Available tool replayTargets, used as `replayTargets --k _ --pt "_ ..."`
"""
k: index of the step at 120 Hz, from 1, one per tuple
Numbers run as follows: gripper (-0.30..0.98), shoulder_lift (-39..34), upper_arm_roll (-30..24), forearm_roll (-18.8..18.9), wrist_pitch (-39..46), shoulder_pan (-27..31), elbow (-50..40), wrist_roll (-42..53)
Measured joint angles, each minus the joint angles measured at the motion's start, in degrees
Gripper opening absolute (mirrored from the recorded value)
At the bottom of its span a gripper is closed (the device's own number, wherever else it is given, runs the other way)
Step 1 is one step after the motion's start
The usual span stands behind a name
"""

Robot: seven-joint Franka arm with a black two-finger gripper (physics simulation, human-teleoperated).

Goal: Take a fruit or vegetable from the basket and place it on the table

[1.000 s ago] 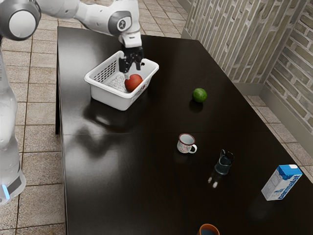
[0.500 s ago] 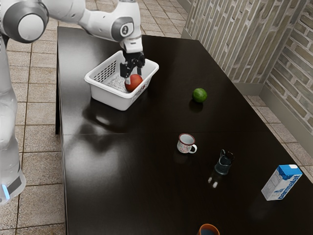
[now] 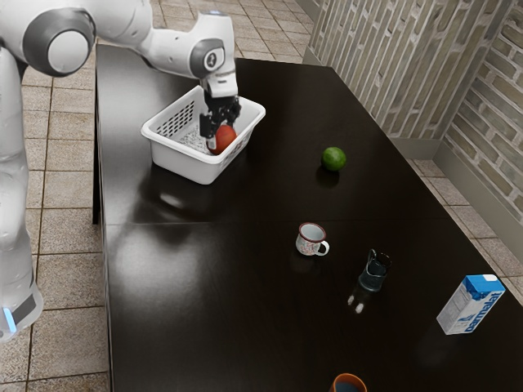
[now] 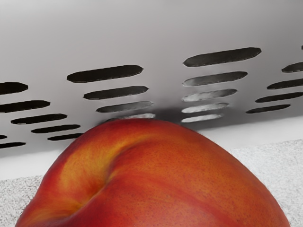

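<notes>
Red-orange, dimpled fruit [image 4: 165,179] sits in a smooth basket [image 3: 180,162] (slots and all), black jaws [image 3: 221,136] apart.

Walled in around the red fruit [image 4: 156,179] by the white basket [image 3: 184,164], but passable over it and between it and the green fruit [image 3: 333,159].

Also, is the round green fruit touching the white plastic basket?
Apart. The exterior view shows a stretch of black table between the fruit and the basket.
</notes>
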Motion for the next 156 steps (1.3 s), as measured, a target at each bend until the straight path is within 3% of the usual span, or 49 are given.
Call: replayTargets --k 31,100,114,126,156 --pt "0.67 0.56 -0.03 -2.02 1.14 -2.84 0.02 0.33" --pt "0.68 2.10 0.02 -4.89 2.33 0.01 -0.01 0.81" --pt "0.46 2.66 0.09 -7.52 2.52 0.75 0.03 0.86" --pt "0.38 2.64 0.10 -9.16 2.85 1.05 0.06 0.88" --pt "0.48 -1.45 0.49 -10.83 3.09 0.84 0.03 0.93"
